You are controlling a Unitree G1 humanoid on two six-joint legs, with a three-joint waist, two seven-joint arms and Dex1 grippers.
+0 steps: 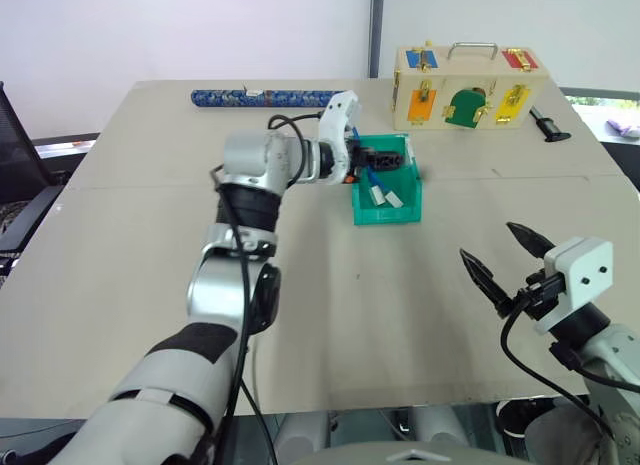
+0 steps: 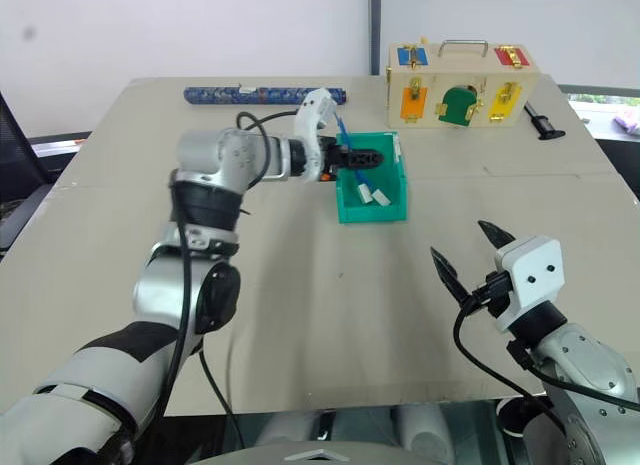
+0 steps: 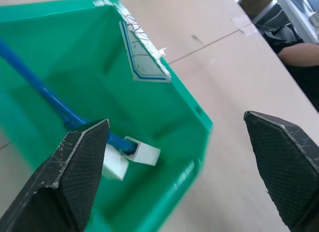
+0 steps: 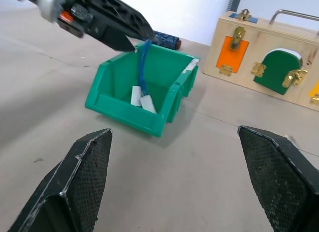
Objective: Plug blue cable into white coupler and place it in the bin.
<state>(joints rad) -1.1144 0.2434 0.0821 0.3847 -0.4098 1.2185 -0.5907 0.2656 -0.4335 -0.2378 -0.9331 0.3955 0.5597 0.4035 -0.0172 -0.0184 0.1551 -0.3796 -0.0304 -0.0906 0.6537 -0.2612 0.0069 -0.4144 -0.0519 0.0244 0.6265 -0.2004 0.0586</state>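
Both fingers of the left gripper (image 3: 177, 167) stand spread wide over the 1 teal bin (image 1: 400, 211) toward the table's (image 1: 130, 225) far edge, holding nothing, while 1 blue cable (image 3: 45, 95) and 2 white coupler (image 3: 144, 153) blocks lie inside below them, and the right gripper (image 1: 505, 255) gapes empty near the right front corner.

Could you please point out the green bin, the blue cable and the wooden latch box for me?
bin (image 4: 130, 107): right wrist view, on its front wall.
blue cable (image 4: 143, 62): right wrist view, on the strand hanging into the bin.
wooden latch box (image 1: 436, 70): left eye view, on its top panel.
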